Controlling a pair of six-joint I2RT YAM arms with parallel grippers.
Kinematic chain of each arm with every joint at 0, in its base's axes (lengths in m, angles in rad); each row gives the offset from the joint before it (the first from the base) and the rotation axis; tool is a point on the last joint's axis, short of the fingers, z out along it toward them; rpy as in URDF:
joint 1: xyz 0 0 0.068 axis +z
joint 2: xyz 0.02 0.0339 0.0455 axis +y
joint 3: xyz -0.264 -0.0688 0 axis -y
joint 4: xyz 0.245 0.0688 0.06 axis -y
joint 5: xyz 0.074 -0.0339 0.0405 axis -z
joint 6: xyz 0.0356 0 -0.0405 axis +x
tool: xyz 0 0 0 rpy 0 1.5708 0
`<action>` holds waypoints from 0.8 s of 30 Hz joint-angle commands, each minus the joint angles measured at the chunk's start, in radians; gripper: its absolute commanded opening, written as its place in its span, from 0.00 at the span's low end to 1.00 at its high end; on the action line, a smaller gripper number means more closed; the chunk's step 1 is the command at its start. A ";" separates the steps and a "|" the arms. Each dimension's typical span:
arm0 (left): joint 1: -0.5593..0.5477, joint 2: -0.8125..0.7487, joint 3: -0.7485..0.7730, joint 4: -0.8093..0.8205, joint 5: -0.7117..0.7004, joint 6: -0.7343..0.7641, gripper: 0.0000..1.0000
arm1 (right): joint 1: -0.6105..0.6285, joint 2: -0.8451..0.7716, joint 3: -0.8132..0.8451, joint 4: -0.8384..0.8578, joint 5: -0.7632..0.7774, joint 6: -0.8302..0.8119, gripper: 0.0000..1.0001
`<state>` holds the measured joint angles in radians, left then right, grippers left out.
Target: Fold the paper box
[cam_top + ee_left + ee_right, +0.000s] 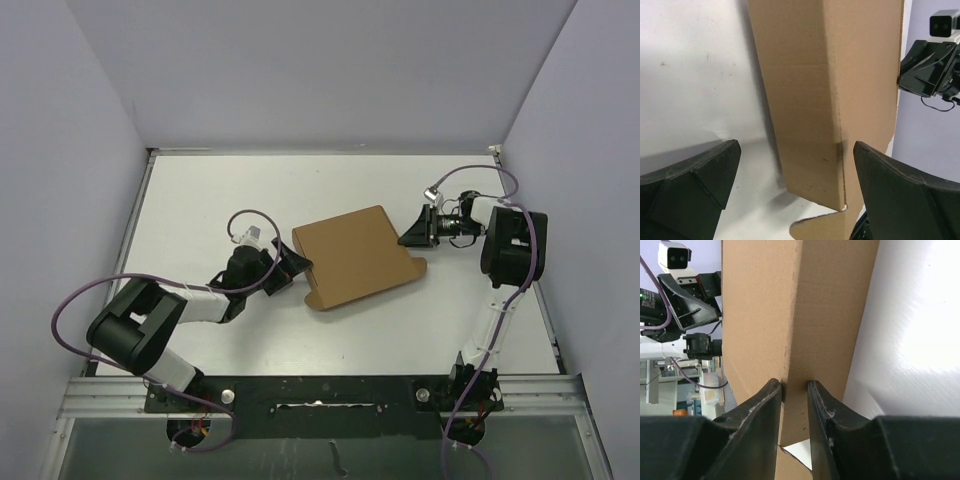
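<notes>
Pinching paper box [835, 315]: R tool [794, 386], wrist-cam and top-cam

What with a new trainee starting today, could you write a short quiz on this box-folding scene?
1. True or false: the left claw is open and holds nothing.
2. Which one grips an edge of the paper box? A: left claw. B: right claw.
3. Fill in: seen from above, the paper box lies ___ the two claws.
Key: 1 true; 2 B; 3 between.

Bright even light; glare on table [925, 340]; soft shadows; sharp focus.
</notes>
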<state>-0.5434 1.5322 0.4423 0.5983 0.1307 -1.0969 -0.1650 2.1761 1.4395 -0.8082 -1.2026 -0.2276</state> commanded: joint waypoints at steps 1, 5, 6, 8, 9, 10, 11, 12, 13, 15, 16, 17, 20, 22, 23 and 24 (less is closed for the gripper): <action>-0.014 0.029 0.039 0.131 -0.037 -0.023 0.98 | -0.023 0.039 -0.017 0.032 0.080 -0.020 0.24; -0.036 0.042 0.038 0.148 -0.070 -0.034 0.98 | -0.026 0.046 -0.019 0.033 0.083 -0.018 0.23; -0.042 0.047 0.035 0.164 -0.076 -0.038 0.98 | -0.026 0.047 -0.019 0.033 0.083 -0.019 0.23; -0.050 0.058 0.027 0.218 -0.086 -0.052 0.98 | -0.027 0.052 -0.019 0.032 0.083 -0.019 0.23; -0.053 0.064 0.024 0.238 -0.089 -0.058 0.98 | -0.027 0.053 -0.019 0.031 0.083 -0.019 0.23; -0.057 0.069 0.025 0.251 -0.091 -0.060 0.98 | -0.028 0.054 -0.019 0.031 0.083 -0.019 0.23; -0.059 0.073 0.028 0.259 -0.094 -0.060 0.98 | -0.027 0.057 -0.019 0.031 0.083 -0.019 0.23; -0.063 0.078 0.031 0.264 -0.095 -0.062 0.98 | -0.028 0.057 -0.019 0.031 0.083 -0.019 0.23; -0.066 0.084 0.035 0.269 -0.097 -0.065 0.98 | -0.027 0.057 -0.019 0.031 0.083 -0.019 0.23; -0.074 0.099 0.039 0.290 -0.107 -0.078 0.98 | -0.028 0.058 -0.018 0.030 0.084 -0.021 0.23; -0.077 0.109 0.039 0.303 -0.111 -0.084 0.98 | -0.028 0.060 -0.018 0.030 0.085 -0.021 0.23; -0.081 0.118 0.039 0.314 -0.116 -0.091 0.98 | -0.027 0.062 -0.017 0.029 0.087 -0.021 0.23; -0.098 0.133 0.037 0.340 -0.144 -0.114 0.98 | -0.028 0.070 -0.015 0.025 0.091 -0.024 0.23; -0.112 0.137 0.035 0.357 -0.172 -0.127 0.98 | -0.027 0.074 -0.013 0.023 0.093 -0.025 0.23; -0.119 0.139 0.036 0.363 -0.183 -0.134 0.96 | -0.028 0.075 -0.013 0.023 0.094 -0.026 0.23; -0.125 0.139 0.037 0.367 -0.194 -0.141 0.95 | -0.028 0.075 -0.013 0.023 0.094 -0.026 0.23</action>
<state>-0.6453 1.6569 0.4446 0.8406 0.0013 -1.2003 -0.1867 2.2066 1.4380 -0.8089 -1.2587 -0.2089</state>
